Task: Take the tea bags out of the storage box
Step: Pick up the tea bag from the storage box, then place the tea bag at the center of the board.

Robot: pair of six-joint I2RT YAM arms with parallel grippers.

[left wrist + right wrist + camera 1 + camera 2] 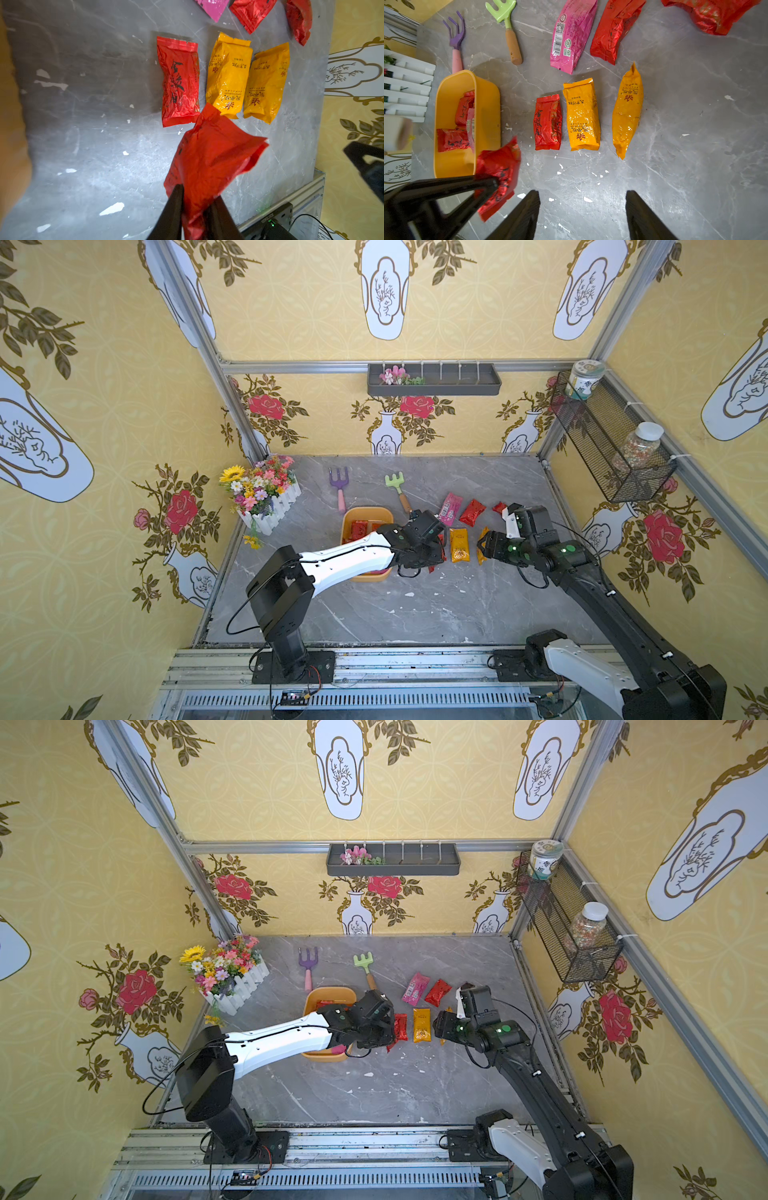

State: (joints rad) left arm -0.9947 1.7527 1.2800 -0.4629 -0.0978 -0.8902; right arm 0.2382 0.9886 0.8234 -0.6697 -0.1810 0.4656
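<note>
The yellow-orange storage box [348,517] [488,108] sits mid-table with red tea bags [452,140] and a pink one [470,124] inside. My left gripper [197,193] is shut on a red tea bag [209,162] [500,164], which hangs over the table just off the box's near corner. Laid out on the table to the right are a red bag [548,122], two golden ones [582,116] [627,112], a pink one [571,35] and two more red ones [614,29] [712,14]. My right gripper [582,193] [483,546] hovers open over bare table, holding nothing.
A purple rake [338,485] and a green rake [397,489] lie behind the box. A flower planter [266,497] stands at the back left. A dark wall tray [434,383] and a black mesh basket [611,443] with jars hang on the walls.
</note>
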